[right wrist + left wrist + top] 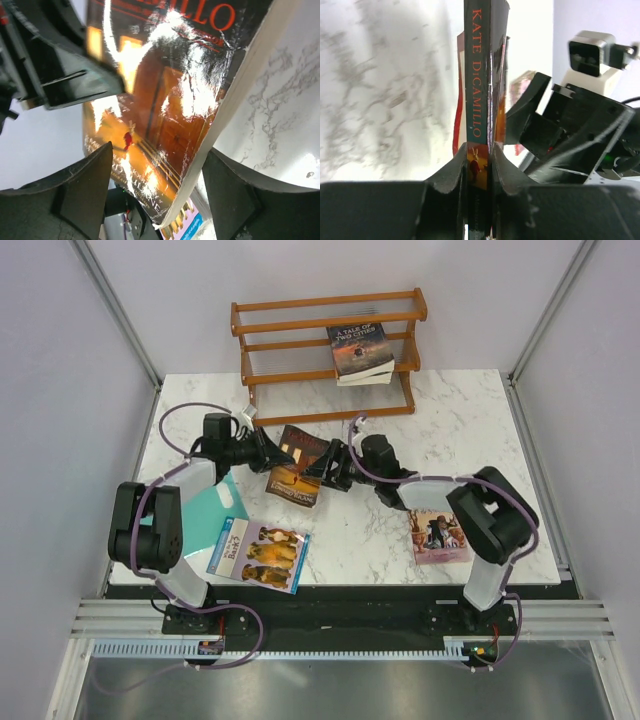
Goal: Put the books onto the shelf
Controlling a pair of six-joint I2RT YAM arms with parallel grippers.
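A brown-orange book (298, 472) hangs tilted above the table's middle, between both arms. My left gripper (272, 452) is shut on its spine end; in the left wrist view the spine (479, 75) runs up from between the closed gripper (480, 165). My right gripper (325, 468) stands open. Its fingers (85, 180) sit on either side of the book's glossy cover (170, 100), apart from it. The shelf (320, 302) stands at the back with a dark book (360, 350) leaning on its lower tier. A dog-cover book (258, 553) and a pink book (438, 536) lie flat near the front.
A teal board (215, 505) lies flat under the left arm at the table's left edge. Grey walls close in both sides. The right arm's wrist (570, 135) is close beside the held book in the left wrist view.
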